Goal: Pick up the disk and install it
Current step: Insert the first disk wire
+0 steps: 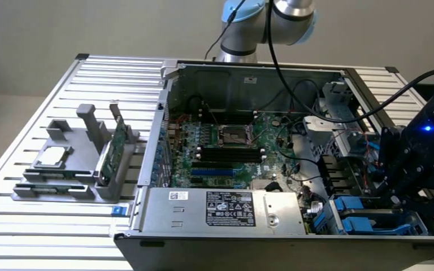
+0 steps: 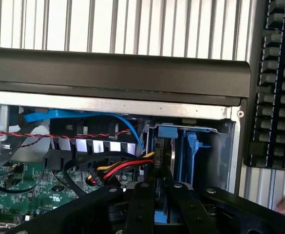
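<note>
Your gripper [image 2: 162,191] is clamped on the disk [image 2: 164,155], held edge-on, apparently so it lines up with the drive bay [image 2: 219,156].

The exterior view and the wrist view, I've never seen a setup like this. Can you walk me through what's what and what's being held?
The exterior view comes from a camera off the machine. It shows a robot arm reaching over an open computer case that stands on a slatted metal table. Toward the exterior view's left is a grey holder with a square processor chip lying on it and a green circuit card standing on edge.

The wrist view comes from a camera on the arm itself. It looks past the arm's black pincer into the case's drive bay, which has blue plastic fittings. The pincer is closed on the disk, a hard drive seen edge-on and pointing into that bay. A keyboard lies outside the case.
</note>
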